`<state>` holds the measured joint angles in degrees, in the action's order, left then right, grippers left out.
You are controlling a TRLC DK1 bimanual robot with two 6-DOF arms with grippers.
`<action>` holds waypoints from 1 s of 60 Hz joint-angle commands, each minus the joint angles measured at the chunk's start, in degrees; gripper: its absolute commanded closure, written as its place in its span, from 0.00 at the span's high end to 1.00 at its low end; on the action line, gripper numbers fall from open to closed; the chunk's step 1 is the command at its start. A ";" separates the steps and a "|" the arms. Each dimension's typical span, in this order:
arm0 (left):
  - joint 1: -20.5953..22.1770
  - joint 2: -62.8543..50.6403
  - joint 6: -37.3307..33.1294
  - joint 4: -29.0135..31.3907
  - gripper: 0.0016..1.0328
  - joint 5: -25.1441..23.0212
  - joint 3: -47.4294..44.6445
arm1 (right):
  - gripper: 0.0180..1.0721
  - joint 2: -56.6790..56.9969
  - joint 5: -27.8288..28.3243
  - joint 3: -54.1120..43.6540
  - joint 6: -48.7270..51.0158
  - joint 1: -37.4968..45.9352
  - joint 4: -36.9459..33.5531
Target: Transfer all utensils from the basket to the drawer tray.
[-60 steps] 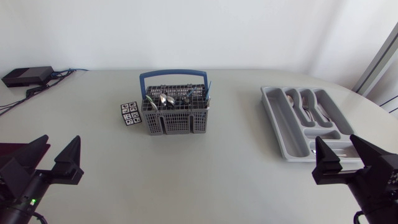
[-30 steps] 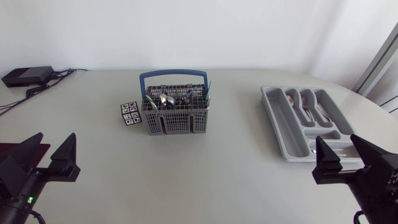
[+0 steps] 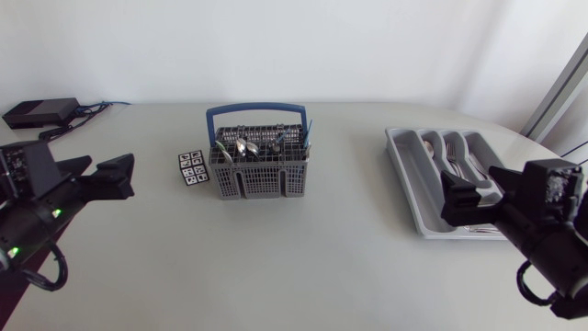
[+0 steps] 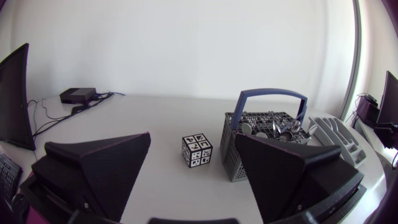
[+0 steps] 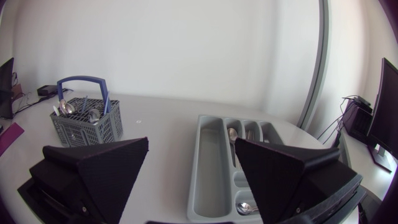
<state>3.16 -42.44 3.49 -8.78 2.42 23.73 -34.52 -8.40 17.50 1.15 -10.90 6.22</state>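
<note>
— Where does the basket [image 3: 259, 175] sit?
— Toward the far middle of the surface, upright. It's grey mesh, with a blue arched handle [image 3: 256, 110] raised over it.
— Anything inside?
— Metal utensils [image 3: 248, 145], standing on end. The spoon bowls poke up above the rim.
— And the drawer tray [image 3: 407, 170]?
— Grey plastic, lying flat, well apart from the basket on its right, with long compartments running side by side. A spoon [image 3: 430, 147] lies in one and forks [image 3: 453, 158] in the next. The tray's near end is hidden.
</note>
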 commanded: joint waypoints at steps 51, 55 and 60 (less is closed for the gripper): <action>10.73 -53.89 -11.04 7.11 0.75 0.92 41.75 | 0.95 -31.04 6.65 24.16 2.02 -13.71 -12.90; 11.43 -55.12 -11.13 5.17 0.71 1.89 41.84 | 0.95 -33.68 6.56 26.71 2.10 -13.80 -12.99; 12.57 -56.18 -11.31 3.50 0.64 3.56 41.75 | 0.95 -37.64 6.82 30.23 2.10 -14.15 -12.99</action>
<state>14.39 -96.55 -6.57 -3.86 4.73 64.29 -68.36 -2.00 43.92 3.03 -24.34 -6.24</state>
